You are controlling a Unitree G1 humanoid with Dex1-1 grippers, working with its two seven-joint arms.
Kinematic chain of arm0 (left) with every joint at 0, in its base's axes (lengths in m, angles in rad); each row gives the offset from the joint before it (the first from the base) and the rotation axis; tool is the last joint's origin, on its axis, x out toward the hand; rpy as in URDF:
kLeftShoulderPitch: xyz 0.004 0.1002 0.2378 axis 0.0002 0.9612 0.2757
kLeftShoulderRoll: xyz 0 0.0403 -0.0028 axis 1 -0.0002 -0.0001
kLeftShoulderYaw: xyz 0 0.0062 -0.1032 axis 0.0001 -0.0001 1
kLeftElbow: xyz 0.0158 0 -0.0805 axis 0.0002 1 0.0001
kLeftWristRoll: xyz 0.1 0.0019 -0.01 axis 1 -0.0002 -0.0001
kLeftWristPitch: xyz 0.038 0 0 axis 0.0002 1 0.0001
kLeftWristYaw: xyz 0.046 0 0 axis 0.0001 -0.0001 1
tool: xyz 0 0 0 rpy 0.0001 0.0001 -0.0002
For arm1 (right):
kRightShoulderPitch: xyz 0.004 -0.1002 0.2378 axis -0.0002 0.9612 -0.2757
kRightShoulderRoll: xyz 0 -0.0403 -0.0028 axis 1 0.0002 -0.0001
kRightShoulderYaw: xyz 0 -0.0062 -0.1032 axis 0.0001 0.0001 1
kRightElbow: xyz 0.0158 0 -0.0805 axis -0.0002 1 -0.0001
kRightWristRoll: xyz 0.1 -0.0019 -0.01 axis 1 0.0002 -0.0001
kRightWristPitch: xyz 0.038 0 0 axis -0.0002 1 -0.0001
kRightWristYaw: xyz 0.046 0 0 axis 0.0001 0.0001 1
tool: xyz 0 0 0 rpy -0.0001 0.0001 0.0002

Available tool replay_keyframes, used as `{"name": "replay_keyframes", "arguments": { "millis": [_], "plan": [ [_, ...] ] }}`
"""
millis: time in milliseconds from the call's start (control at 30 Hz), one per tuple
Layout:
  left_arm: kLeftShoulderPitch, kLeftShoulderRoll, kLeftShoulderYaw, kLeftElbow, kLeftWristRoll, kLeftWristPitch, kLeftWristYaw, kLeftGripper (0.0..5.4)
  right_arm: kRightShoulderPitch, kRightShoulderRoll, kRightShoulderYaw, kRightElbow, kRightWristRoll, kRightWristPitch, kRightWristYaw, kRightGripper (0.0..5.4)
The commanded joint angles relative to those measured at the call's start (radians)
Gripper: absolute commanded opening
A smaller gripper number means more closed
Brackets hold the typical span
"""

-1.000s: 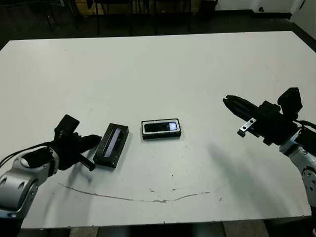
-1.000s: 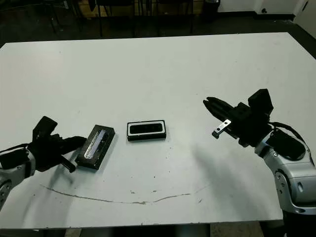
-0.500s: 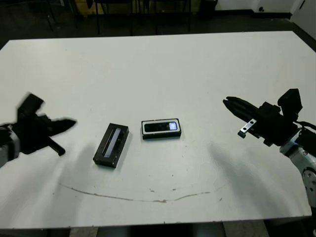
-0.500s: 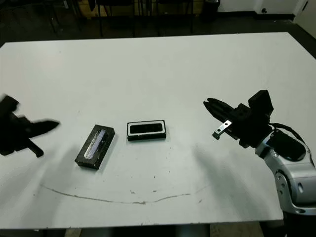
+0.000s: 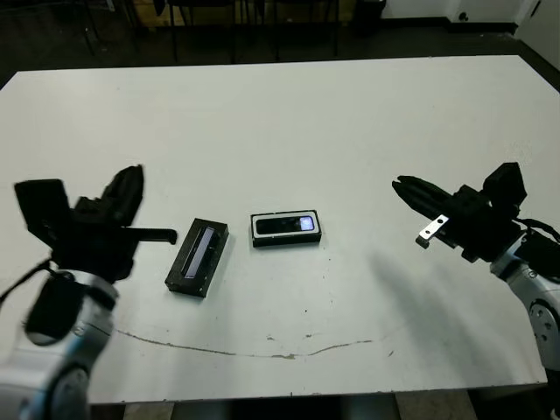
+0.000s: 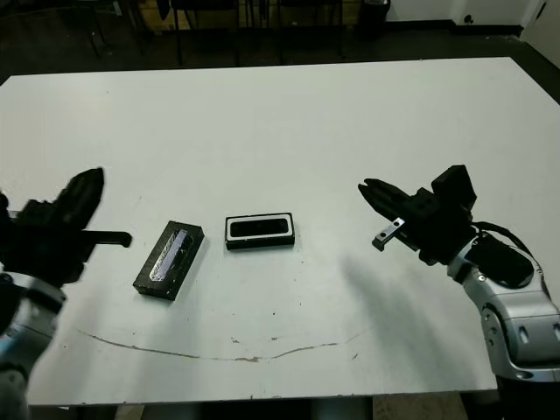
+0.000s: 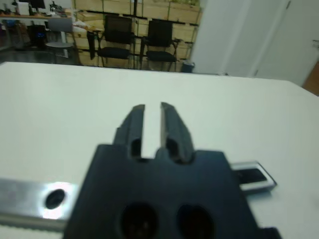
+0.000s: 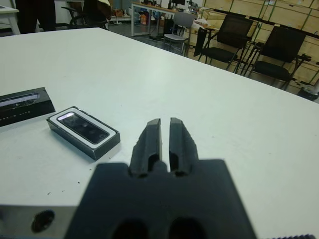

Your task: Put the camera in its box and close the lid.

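The camera [image 5: 286, 225] already lies inside the box [image 5: 285, 239] at mid-tabletop [image 5: 289, 122], so the lid [image 5: 198, 257], lying just left of the box with its silvery face up, is what remains. The left gripper [image 5: 131, 184] hangs raised beside the lid, jaws nearly closed and empty. The right gripper [image 5: 404, 185] waits well apart, jaws likewise closed on nothing.

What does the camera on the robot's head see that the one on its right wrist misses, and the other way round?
Only the head view shows both arms, with the left gripper raised left of the lid, and the whole table. Only the right wrist view shows the right gripper close up, fingers nearly together and holding nothing, plus chairs beyond the table. Both show the box with the camera lying in it, and the lid beside it.
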Motion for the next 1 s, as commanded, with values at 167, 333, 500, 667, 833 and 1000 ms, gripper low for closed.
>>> {"name": "replay_keyframes", "arguments": {
  "millis": [167,333,500,667,833,1000],
  "plan": [
    [0.020,0.005,-0.088,0.034,0.046,0.144,0.041,1.97,0.006,0.005,0.015,0.035,0.004,-0.013,0.018,0.00],
    [0.011,0.011,-0.103,0.042,0.064,0.202,0.045,2.90,0.003,0.005,0.024,0.053,0.005,-0.019,0.030,0.00],
    [0.010,0.033,-0.121,0.066,0.078,0.224,0.023,3.84,0.006,0.009,0.035,0.051,-0.012,-0.038,0.023,0.00],
    [0.004,0.049,-0.135,0.100,0.089,0.258,-0.004,4.79,0.005,0.006,0.036,0.055,-0.006,-0.026,0.028,0.00],
    [0.016,0.036,-0.126,0.129,0.070,0.267,-0.043,5.38,0.010,0.007,0.036,0.054,-0.018,-0.041,0.027,0.00],
    [0.035,0.037,-0.136,0.119,0.064,0.264,-0.071,5.38,0.015,0.006,0.035,0.048,-0.015,-0.023,0.021,0.00]
  ]
}}
